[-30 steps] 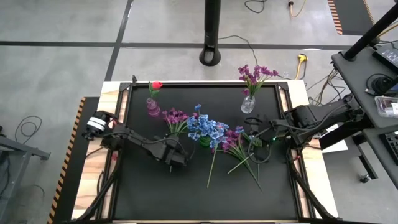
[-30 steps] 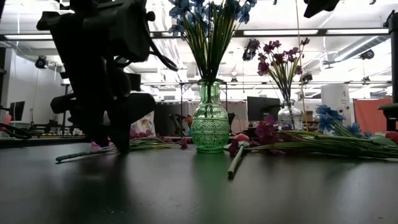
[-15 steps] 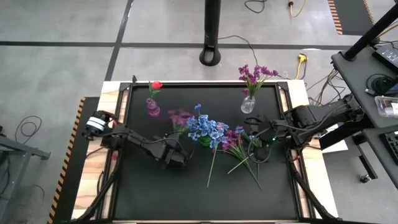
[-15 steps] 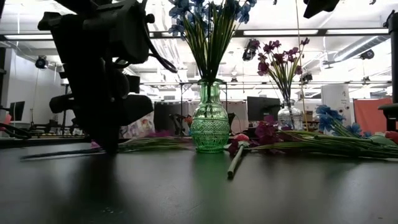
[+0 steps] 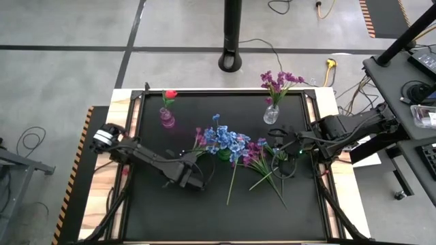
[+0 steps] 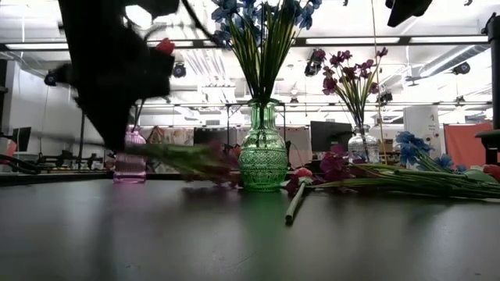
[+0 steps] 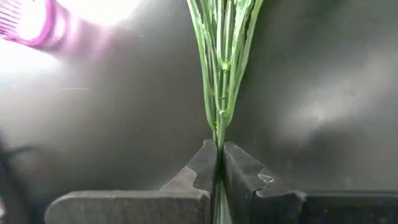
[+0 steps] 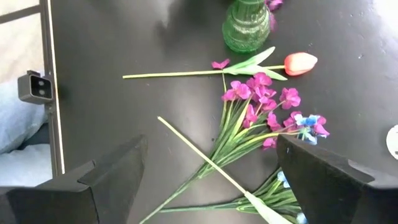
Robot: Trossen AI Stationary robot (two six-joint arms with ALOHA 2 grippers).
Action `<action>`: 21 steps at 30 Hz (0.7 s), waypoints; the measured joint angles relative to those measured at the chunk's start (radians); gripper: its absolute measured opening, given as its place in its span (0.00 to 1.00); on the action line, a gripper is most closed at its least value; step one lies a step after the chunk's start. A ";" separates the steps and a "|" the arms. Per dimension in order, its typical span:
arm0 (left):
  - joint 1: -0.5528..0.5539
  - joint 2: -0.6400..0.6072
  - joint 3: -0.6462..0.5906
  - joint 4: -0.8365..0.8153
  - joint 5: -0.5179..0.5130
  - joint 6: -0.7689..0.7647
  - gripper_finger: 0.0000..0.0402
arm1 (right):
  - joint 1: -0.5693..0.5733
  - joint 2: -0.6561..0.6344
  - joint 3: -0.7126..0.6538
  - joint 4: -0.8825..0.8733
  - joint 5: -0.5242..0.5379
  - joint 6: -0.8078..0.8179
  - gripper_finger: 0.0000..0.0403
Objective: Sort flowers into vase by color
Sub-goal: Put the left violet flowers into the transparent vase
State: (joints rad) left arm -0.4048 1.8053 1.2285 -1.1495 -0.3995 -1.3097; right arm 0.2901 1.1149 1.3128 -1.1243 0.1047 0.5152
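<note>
the left gripper (image 5: 193, 182), clamped on a purple spray's stem (image 7: 219, 93) left of the green vase (image 5: 223, 154), needed a steady lift (right gripper (image 8: 208, 180) agape, empty).

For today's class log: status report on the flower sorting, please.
Left claw shut on purple spray stems, lifted. Right claw open, above loose flowers. Green vase with blue blooms close beside spray.

- Ceiling strip lights (image 6: 344, 40) are shining brightly behind the low view, leaving the dark left arm (image 6: 109, 70) a smeared, blurry silhouette.
- Glare is washing over the matte black tabletop (image 7: 323, 112) in the left wrist view.
- The pink glass vase (image 7: 28, 22) is glowing overexposed and out of focus.
</note>
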 joint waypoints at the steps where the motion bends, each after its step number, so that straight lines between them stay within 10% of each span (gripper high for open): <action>1: -0.012 0.000 0.033 -0.049 0.002 0.004 0.00 | 0.000 0.000 0.000 -0.001 0.000 0.000 0.86; 16: -0.397 -0.011 0.343 -0.254 0.226 -0.045 0.00 | 0.000 0.000 -0.015 0.015 0.001 -0.037 0.86; 21: -0.581 -0.012 0.414 -0.078 -0.054 -0.028 0.00 | 0.025 -0.001 -0.027 0.056 0.003 -0.090 0.86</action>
State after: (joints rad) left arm -0.9858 1.7931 1.6422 -1.2277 -0.4538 -1.3376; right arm 0.3156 1.1141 1.2858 -1.0685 0.1072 0.4252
